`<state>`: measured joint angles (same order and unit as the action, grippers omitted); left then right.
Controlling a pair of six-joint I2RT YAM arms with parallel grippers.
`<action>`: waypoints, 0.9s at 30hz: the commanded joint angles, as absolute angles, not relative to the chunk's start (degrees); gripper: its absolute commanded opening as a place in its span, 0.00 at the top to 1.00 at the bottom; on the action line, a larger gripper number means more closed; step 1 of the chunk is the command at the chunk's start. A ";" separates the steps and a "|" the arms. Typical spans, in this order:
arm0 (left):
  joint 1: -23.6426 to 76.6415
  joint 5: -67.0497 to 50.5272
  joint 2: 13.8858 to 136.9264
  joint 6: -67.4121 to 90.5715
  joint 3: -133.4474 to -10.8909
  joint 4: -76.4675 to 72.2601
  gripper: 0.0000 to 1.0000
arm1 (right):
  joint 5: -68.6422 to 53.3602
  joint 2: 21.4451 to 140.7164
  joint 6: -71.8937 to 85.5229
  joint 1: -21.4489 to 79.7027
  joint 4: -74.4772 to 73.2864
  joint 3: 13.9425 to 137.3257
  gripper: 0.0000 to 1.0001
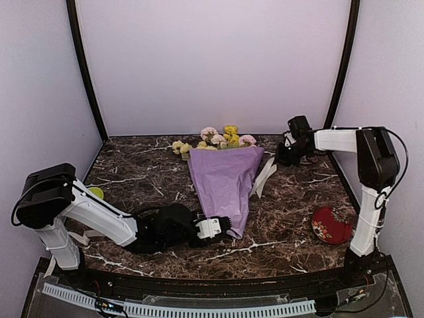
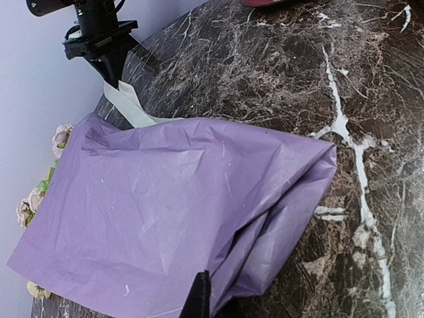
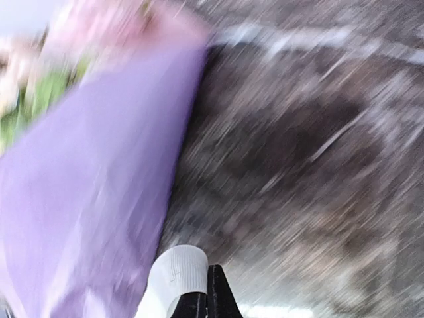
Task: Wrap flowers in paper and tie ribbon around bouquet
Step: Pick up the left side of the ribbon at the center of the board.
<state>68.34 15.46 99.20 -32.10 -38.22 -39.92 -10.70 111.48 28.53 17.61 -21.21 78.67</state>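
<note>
Bouquet (image 1: 222, 175) flat on table (image 1: 132, 179), centre; flowers (image 1: 218, 139) toward 12 o'clock, cone tip toward 6. Left gripper (image 1: 225, 228) pinched closed on paper (image 2: 165, 212) at tip. Right gripper (image 1: 281, 159), 2 o'clock from it, clamped on ribbon (image 1: 264, 177).

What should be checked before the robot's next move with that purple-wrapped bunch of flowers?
1. Wrap: lilac-purple paper cone encloses the stems of the yellow and pink flowers: ok.
2. Hold: left gripper shut on the cone's narrow end: ok.
3. Ribbon grip: right gripper shut on the cream fabric ribbon: ok, though its own view is blurred.
4. Tie: no ribbon crosses the cone's top: not ok.
5. Clearance: red round object lies apart from cone and ribbon: ok.
</note>
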 commanded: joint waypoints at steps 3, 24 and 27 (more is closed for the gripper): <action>67.72 15.22 97.60 -30.24 -38.57 -41.66 1.00 | -10.34 111.92 30.51 9.41 -20.52 83.23 1.00; 67.18 6.47 102.56 -25.07 -41.28 -34.41 1.00 | -30.78 104.94 22.10 39.03 -16.42 79.53 1.00; 66.74 5.85 102.65 -24.06 -41.70 -33.52 1.00 | -29.05 110.30 23.24 40.25 -21.66 84.04 1.00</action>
<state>67.33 8.45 102.65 -26.30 -40.23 -35.90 -28.99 104.97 22.81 39.51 -16.58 79.61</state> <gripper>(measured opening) 0.006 0.004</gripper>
